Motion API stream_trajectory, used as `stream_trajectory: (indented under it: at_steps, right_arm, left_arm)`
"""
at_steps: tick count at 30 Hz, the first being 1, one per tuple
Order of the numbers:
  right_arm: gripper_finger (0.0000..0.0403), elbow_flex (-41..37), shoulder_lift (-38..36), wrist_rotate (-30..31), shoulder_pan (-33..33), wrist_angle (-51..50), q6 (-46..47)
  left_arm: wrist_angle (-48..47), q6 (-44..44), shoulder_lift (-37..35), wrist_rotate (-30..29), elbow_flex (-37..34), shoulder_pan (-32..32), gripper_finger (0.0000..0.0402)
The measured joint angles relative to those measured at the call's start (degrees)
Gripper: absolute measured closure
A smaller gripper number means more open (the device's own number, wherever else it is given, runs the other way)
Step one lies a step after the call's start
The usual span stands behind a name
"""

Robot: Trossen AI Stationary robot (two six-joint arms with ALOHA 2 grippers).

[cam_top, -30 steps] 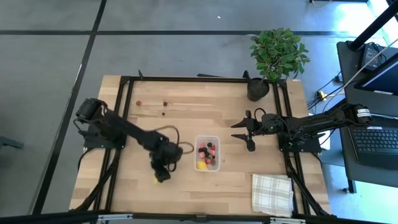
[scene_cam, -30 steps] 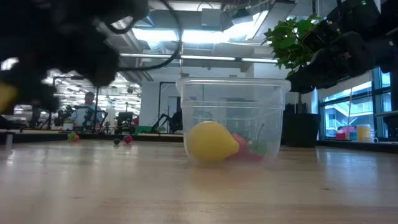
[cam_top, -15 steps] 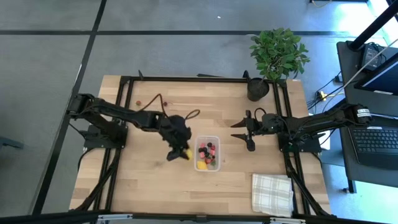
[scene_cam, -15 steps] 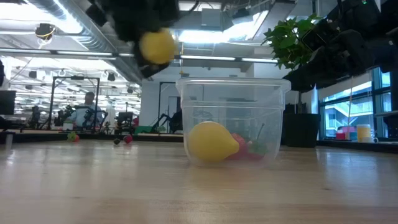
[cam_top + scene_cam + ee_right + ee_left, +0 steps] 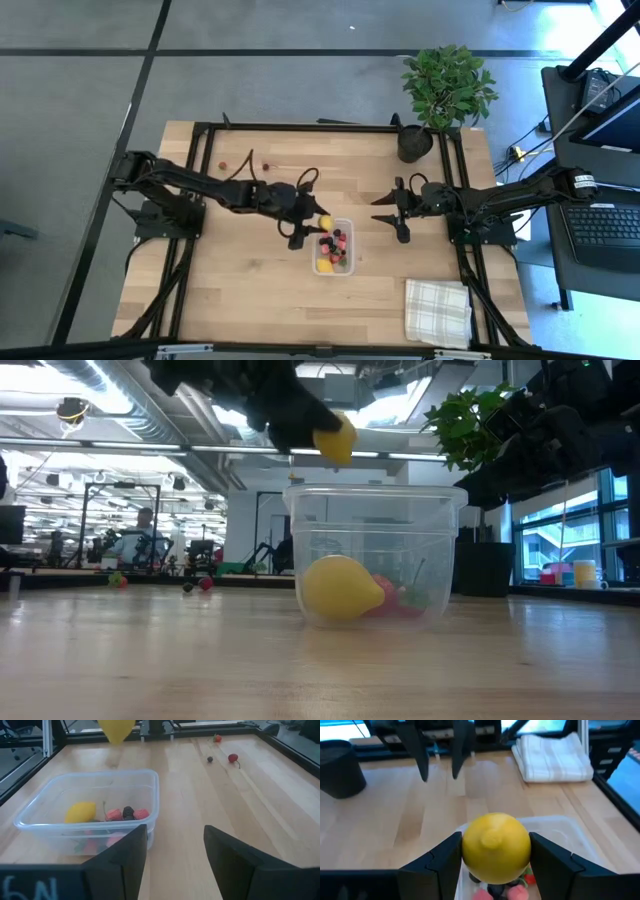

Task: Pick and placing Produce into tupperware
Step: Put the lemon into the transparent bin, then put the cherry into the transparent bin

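The left claw [image 5: 322, 224] is clamped on a yellow lemon [image 5: 325, 222], and the whole business now comes down to where that lemon hangs against the clear tub [image 5: 345, 222]. From above, the lemon sits right at the tub's 11 o'clock corner, over the rim and not yet over the middle. From table height it hangs clear above the tub's top edge [image 5: 375, 491], not touching the plastic, toward the far-left side of the opening. The tub's long axis runs 12 to 6 on the table, so the open middle lies toward 4 or 5 o'clock from the claw. My guess is a small nudge that way before letting go; dropped from here, the lemon could catch the rim and roll off onto the wood.

Inside the tub there is already a second lemon [image 5: 324, 265] at the 6 o'clock end, with red, pink and dark berries [image 5: 338, 242] heaped above it. A few loose berries [image 5: 264, 167] lie well off at 10 o'clock on the table.

The left arm is plainly the nearer one. The right claw [image 5: 397, 211] waits at 3 o'clock from the tub, near it but apart, fingers spread and holding nothing.
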Motion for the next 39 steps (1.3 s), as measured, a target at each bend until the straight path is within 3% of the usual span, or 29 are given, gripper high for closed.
stream_trajectory:
  at_steps: [10,20,39]
  right_arm:
    - [0.0205,0.04,0.0,0.0,-0.02,0.15,1.47]
    - [0.0205,0.04,0.0,0.0,-0.02,0.21,1.55]
    - [0.0205,0.04,0.0,0.0,-0.02,-0.07,1.57]
  left_arm:
    - [-0.46,-1.07,11.89,0.08,4.94,-1.39,0.0207]
    - [-2.02,-2.92,19.37,1.13,8.49,-2.67,0.0207]
    - [-1.24,-4.53,20.54,2.03,8.81,-2.67,0.0178]
